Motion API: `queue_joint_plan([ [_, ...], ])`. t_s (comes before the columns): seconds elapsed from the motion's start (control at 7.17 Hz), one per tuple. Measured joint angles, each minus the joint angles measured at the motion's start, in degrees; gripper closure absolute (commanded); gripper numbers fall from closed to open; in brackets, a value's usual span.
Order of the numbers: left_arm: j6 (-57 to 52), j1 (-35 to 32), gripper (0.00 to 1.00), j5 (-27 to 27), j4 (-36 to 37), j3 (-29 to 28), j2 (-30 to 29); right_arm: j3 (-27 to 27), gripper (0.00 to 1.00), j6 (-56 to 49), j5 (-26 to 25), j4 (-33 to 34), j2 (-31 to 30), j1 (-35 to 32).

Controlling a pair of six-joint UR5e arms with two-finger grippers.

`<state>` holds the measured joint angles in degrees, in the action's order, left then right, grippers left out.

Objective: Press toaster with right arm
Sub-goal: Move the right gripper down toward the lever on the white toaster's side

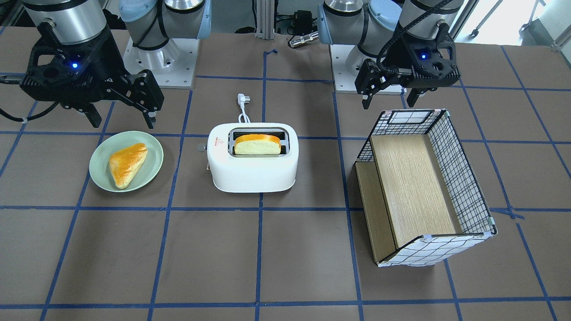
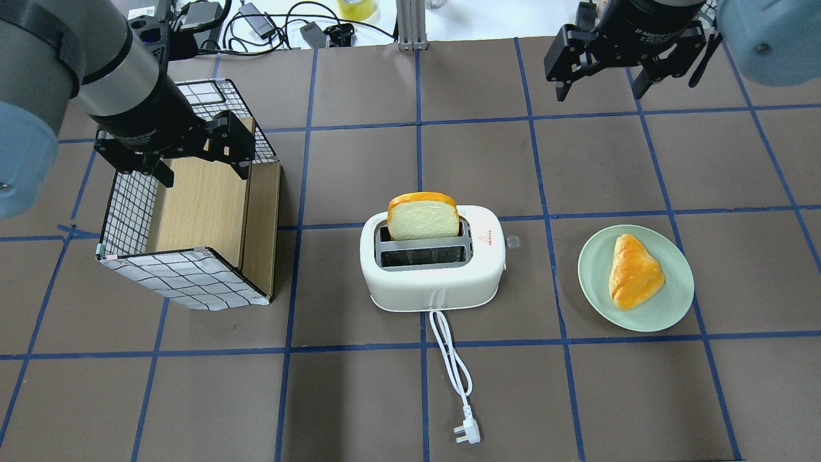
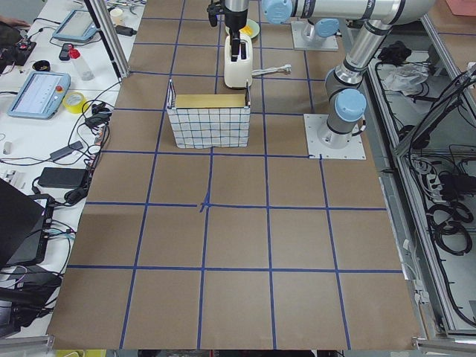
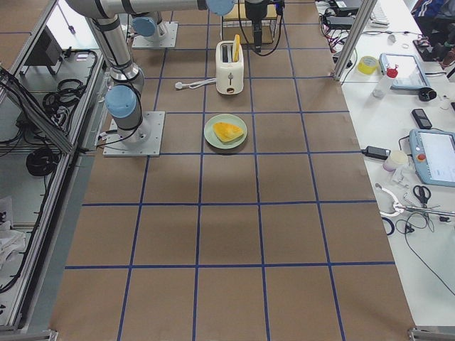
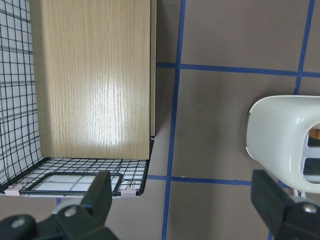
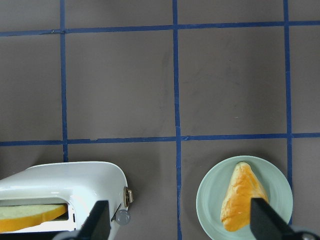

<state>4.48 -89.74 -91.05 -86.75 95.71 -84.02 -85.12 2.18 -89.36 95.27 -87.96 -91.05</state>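
Right gripper (image 2: 601, 90), open and empty, could glance off the small side lever (image 2: 512, 242) and shove the toaster (image 2: 436, 282) sideways.

One toaster (image 1: 252, 171), one plate (image 1: 154, 164), one box (image 1: 460, 178)

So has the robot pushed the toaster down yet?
Not yet. Done: a bread slice sits in the toaster, sticking up high, so it looks ready. In hand: nothing; the right gripper hangs open, well apart from the toaster. Left to do: bring that gripper to the side lever and press it down.
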Motion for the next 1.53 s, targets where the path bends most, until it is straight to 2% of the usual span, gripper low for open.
queue_joint_plan([
  [0.42,0.00,0.00,0.00,0.00,0.00,0.00,0.00,-0.04,0.01,0.00,0.01,0.00,-0.07,0.00],
  [0.56,0.00,0.00,0.00,0.00,0.00,0.00,0.00,-0.03,0.24,0.05,0.06,-0.02,-0.05,0.00],
  [0.7,0.00,0.00,0.00,0.00,0.00,0.00,0.00,0.07,0.80,0.16,-0.01,-0.24,-0.03,0.00],
  [0.84,0.00,0.00,0.00,0.00,0.00,0.00,0.00,0.23,1.00,0.25,0.31,-1.11,-0.02,0.07],
  [1.26,0.00,0.00,0.00,0.00,0.00,0.00,0.00,0.16,1.00,0.77,8.60,-11.21,0.05,1.98],
  [1.53,0.00,0.00,0.00,0.00,0.00,0.00,0.00,-3.40,1.00,-2.62,21.45,-15.59,0.07,7.23],
])
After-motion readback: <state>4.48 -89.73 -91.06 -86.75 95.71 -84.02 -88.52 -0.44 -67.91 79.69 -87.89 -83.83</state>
